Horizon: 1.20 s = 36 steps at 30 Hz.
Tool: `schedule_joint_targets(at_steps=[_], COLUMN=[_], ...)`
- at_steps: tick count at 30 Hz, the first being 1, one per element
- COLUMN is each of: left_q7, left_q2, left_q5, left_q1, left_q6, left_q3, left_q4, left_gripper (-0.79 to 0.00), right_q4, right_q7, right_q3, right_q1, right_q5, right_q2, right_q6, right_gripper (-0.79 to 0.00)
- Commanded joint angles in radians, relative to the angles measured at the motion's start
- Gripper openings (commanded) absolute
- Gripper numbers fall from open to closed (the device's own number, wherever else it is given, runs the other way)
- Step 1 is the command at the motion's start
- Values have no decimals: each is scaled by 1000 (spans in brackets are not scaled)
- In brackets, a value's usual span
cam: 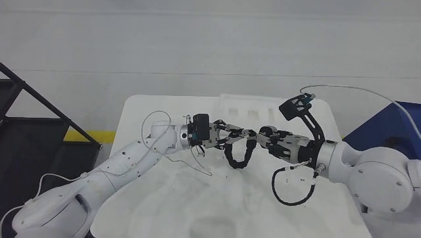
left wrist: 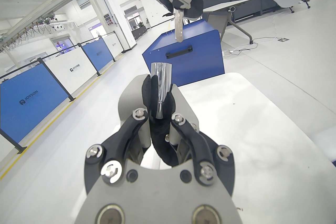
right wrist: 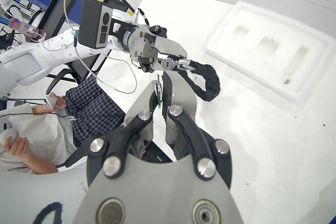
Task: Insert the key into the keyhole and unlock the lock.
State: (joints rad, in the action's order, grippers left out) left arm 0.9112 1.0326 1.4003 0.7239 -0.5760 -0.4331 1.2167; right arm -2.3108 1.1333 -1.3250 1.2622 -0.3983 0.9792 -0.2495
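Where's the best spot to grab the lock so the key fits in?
Pinch the lock's chrome barrel across its round sides, coming from the end opposite the keyhole, as the left pincer does. That keeps its face open to the key.

My left claw [cam: 242, 133] stretches in from the lower left of the frame and my right claw [cam: 260, 135] from the lower right. Their tips stand just beside each other at the middle, above the white rounded tabletop [cam: 197, 198]. My left claw grips a chrome-barrelled lock with a black sleeved cable loop [cam: 239, 157], the loop hanging toward the lower frame. At the upper middle of the tabletop lies a white foam tray with rectangular pockets [cam: 253, 112]. A black metal frame [cam: 29, 136] stands at the left edge, a blue box [cam: 388, 133] at the right.
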Motion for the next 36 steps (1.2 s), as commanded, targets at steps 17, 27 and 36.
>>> schedule_joint_targets(at_steps=[17, 27, 36], left_q7=[22, 21, 21], left_q2=[43, 53, 61], left_q5=[62, 83, 103], left_q1=[19, 34, 46], left_q6=[-7, -35, -57], left_q3=[-40, -70, -93], left_q4=[-40, -45, -50], left_gripper=[-785, -785, -785], right_q4=[22, 36, 44], right_q7=[-23, -19, -11], right_q3=[63, 79, 82], right_q1=[-36, -50, -54], right_q5=[-97, -119, -135], right_q2=[0, 0, -2], right_q6=[-17, -16, -9], right_gripper=[-785, -785, -785])
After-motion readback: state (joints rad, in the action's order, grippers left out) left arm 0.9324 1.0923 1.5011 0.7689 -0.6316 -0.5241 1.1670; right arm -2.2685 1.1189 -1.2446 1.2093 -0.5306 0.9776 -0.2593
